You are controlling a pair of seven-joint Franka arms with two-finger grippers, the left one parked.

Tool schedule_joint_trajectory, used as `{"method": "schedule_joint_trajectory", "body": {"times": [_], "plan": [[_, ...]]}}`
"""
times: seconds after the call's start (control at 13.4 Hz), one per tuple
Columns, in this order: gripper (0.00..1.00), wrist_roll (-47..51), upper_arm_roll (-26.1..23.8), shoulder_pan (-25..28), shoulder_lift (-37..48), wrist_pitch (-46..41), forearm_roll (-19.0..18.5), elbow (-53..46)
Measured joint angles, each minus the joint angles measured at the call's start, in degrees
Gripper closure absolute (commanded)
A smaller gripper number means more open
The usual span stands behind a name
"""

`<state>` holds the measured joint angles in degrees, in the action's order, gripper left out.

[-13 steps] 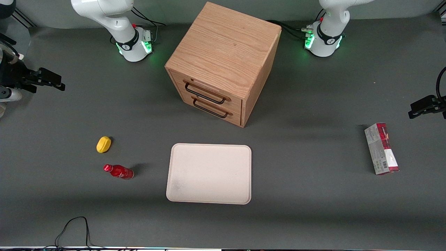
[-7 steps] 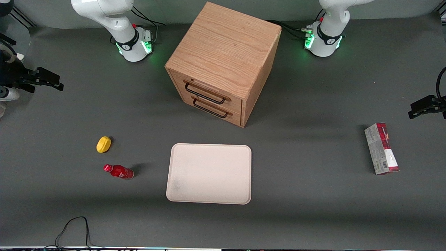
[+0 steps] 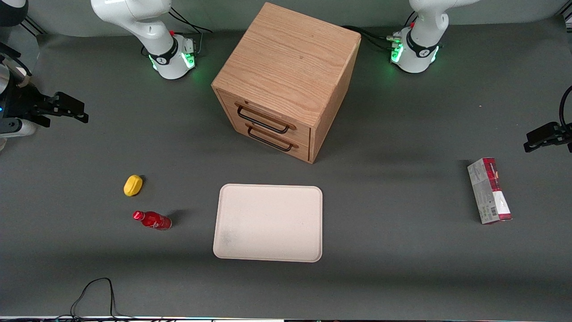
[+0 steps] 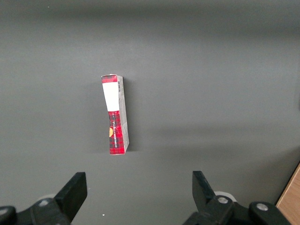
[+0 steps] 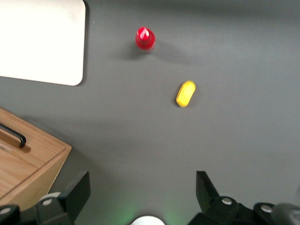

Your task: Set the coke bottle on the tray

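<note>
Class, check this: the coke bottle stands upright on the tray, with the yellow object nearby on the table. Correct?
Not quite. The front view shows the coke bottle upright on the table beside the tray, not on it. The yellow object is nearby; the gripper hangs open, apart from them.

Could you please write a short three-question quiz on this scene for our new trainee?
1. True or false: the coke bottle lies on the tray.
2. Which is nearer the front camera: the yellow object or the bottle?
3. The pincer is: A) gripping the bottle, B) open above bare table, C) at the drawer cabinet.

Key: 1 false, it stands upright on the table beside the tray; 2 the bottle; 3 B.
</note>
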<state>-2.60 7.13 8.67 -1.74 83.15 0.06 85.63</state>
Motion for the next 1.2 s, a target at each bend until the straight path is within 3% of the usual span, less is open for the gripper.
{"method": "schedule_joint_trajectory", "body": {"times": [0.6,1.2], "plan": [[0.00,0.00,0.04,-0.07,-28.05,-1.58,0.04,-29.74],[0.00,0.04,-0.13,-0.04,-30.88,-2.25,2.19,-32.66]]}}
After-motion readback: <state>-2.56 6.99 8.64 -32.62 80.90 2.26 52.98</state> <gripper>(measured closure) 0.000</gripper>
